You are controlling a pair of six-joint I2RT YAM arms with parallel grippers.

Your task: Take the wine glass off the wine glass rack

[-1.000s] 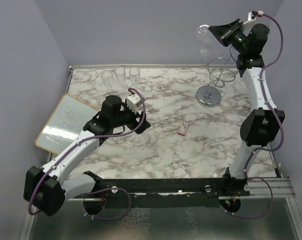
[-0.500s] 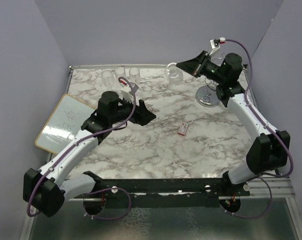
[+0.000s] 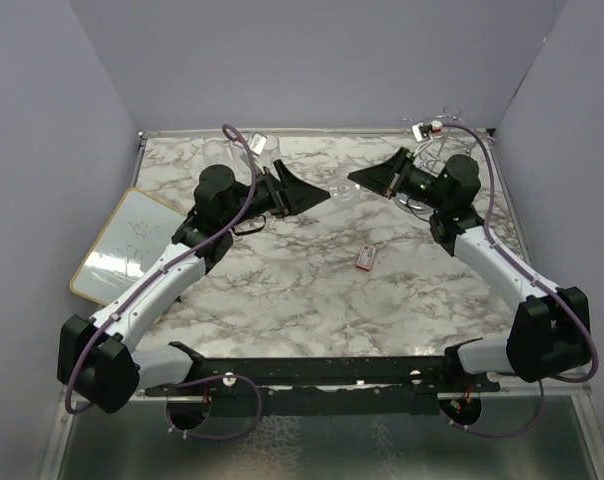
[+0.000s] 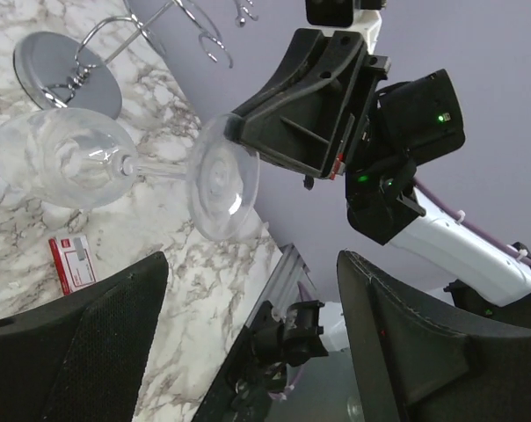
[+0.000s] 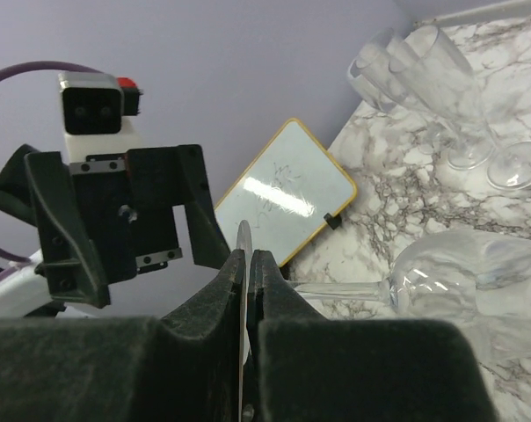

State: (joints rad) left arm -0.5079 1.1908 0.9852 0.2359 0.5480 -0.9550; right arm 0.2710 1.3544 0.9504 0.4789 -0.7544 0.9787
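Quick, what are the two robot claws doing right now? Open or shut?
Left gripper: open, holding nothing.
Right gripper: shut on the round foot of the clear wine glass.

A table [image 3: 312,290] with a white marble-patterned top veined in grey is closed in by plain lavender walls along its left edge [image 3: 42,150], far edge [image 3: 312,60] and right edge [image 3: 572,130]. A black rail [image 3: 322,372] runs along the near edge, with a dull grey-green surface [image 3: 332,450] below it. The light is soft and even, with only faint shadows.
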